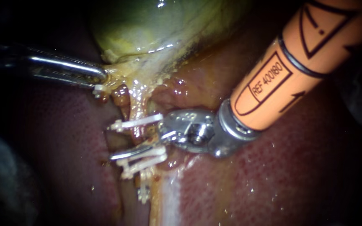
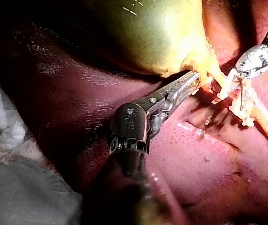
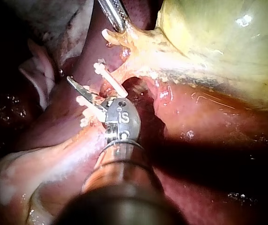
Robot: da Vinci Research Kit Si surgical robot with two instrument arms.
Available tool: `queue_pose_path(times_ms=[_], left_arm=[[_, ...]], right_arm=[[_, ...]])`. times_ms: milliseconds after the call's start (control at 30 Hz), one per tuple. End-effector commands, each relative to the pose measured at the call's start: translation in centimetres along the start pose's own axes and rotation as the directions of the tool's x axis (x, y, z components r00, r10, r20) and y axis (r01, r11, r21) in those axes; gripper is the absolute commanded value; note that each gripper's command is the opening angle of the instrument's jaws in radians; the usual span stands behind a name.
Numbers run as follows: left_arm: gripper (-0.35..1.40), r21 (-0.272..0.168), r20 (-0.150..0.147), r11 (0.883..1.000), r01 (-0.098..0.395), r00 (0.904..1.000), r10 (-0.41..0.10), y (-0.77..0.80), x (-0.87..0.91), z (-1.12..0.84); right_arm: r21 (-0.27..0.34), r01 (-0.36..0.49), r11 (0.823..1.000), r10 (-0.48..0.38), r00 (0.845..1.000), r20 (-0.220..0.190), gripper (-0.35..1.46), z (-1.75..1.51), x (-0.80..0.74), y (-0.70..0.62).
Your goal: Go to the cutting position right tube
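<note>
The yellow-green gallbladder narrows into a yellowish tube running down over the liver. It carries one white clip above and a pair of white clips below. My right instrument, on an orange shaft, reaches in from the right. Its thin blades stand open at the tube, between the upper clip and the lower pair. One blade lies just above the lower clips. My left instrument is shut on the gallbladder's neck and holds it taut. The blade tip also shows in the right wrist view.
Beside the clipped tube, on its left, is a darker reddish stump with a small white clip. Another white clip lies lower down on a pale band of tissue. White gauze lies beside the liver.
</note>
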Motion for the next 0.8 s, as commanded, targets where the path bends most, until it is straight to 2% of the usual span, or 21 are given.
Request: queue_pose_path(times_ms=[33,267,400,533,800], left_arm=[[-0.35,0.001,0.0,1.0,0.0,1.0,0.0,0.0,0.0,0.0],[-0.35,0.001,0.0,1.0,0.001,1.0,-0.001,0.01,0.0,0.01],[-0.35,0.001,0.0,1.0,0.001,1.0,-0.001,0.01,0.0,0.01],[-0.35,0.001,0.0,1.0,0.001,1.0,-0.001,0.01,0.0,0.01],[-0.35,0.001,0.0,1.0,0.001,1.0,-0.001,0.01,0.0,0.01]], right_arm=[[0.0,0.001,1.0,-0.001,1.0,-0.001,1.3,0.01,0.01,0.0],[0.004,-0.017,1.0,0.017,1.0,-0.009,1.3,0.06,0.03,0.01],[0.007,-0.017,1.0,0.017,1.0,-0.008,1.3,0.06,0.04,-0.05],[0.012,-0.02,1.0,0.02,1.0,-0.009,1.32,0.06,0.11,-0.17],[0.03,-0.035,0.999,0.036,0.999,-0.013,1.32,0.01,0.3,-0.49]])
